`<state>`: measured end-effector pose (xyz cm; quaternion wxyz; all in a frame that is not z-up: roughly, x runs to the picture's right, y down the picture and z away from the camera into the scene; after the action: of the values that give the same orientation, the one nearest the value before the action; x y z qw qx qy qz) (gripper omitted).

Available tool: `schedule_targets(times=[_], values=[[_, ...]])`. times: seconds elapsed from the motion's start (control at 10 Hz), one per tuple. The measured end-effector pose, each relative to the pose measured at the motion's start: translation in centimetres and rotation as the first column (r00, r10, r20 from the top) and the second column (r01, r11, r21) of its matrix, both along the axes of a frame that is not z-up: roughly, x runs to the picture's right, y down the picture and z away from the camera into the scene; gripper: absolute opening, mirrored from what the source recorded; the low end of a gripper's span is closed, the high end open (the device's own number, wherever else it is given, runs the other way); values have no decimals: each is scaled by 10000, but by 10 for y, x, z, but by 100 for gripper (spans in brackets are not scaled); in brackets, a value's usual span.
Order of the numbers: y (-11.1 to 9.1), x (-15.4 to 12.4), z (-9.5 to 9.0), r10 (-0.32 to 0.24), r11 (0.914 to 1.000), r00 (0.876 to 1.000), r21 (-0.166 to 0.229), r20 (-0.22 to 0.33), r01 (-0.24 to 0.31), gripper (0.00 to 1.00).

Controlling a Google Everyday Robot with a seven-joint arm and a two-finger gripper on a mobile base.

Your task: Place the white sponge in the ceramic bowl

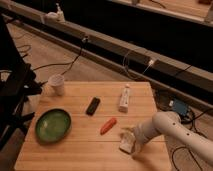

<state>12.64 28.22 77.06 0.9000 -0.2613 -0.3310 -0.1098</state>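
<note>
The white sponge (pixel 126 145) lies flat on the wooden table (pixel 75 150) near its front right corner. My gripper (pixel 129 137) has come down on it from the right at the end of the pale arm (pixel 167 125), and its fingers stand open on either side of the sponge's upper end. Far to the left, near the table's left edge, sits the ceramic bowl (pixel 53 124), green inside with a dark rim and nothing in it. The sponge's right side is partly hidden by the gripper.
An orange carrot-like item (pixel 107 125) lies just left of the sponge. A black bar (pixel 92 105) and a white tube (pixel 124 98) lie mid-table, and a white cup (pixel 57 84) stands at the back left. Cables and a rail run behind, with dark frames at the left.
</note>
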Motion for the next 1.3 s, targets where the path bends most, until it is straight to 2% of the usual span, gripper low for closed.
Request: schedule_targets(times=[0.1,0.2,0.4,0.6,0.8,0.9,1.0,1.1,1.3], values=[[3,-9,1,-41,9991,9993,-417,373,56,70],[5,-12,1,-42,9978,9983,-664,574,80,62],[7,-14,7,-32,9939,9964,-1094,843,125,39],[6,-12,12,25,9920,9964,-1257,843,82,21],[-2,-4,15,153,9932,9975,-1165,690,-71,2],[-9,-2,14,302,9938,9978,-1086,595,-236,0],[-25,2,9,656,9937,9971,-935,398,-616,0],[-40,5,1,1087,9901,9938,-921,248,-1060,0],[-71,4,-19,1987,9748,9799,-1074,175,-1957,0]])
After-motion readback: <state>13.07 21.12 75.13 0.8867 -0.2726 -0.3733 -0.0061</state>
